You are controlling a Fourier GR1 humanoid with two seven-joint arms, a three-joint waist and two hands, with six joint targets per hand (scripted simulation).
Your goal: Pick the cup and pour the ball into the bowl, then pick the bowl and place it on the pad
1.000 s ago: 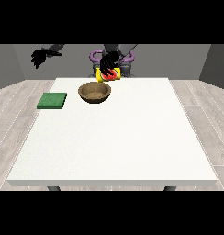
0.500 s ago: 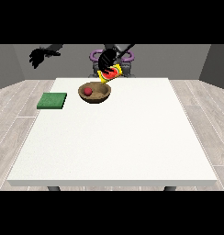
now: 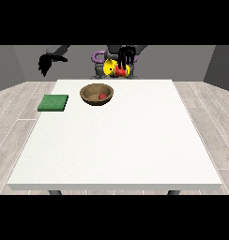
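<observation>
Hand at the view's right (image 3: 126, 56), upper centre: fingers curled round the yellow-and-red cup (image 3: 114, 69). Red ball (image 3: 102, 96) lies in the wooden bowl (image 3: 89, 90) on the white counter (image 3: 116, 140). Green pad (image 3: 53, 102) at left. Hand at the view's left (image 3: 47, 62), upper left: fingers hang relaxed, holding nothing. No writing legible.

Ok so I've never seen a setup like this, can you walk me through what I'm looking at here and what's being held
A humanoid robot stands behind a large white table. The camera faces it from across the table, so its arms reach toward you. On the table sit a round brown wooden bowl with a small red ball inside, and a flat green square pad beside it. The black hand at the view's right holds a yellow and red cup above the far edge. The black hand at the view's left hangs in the air, holding nothing.
</observation>
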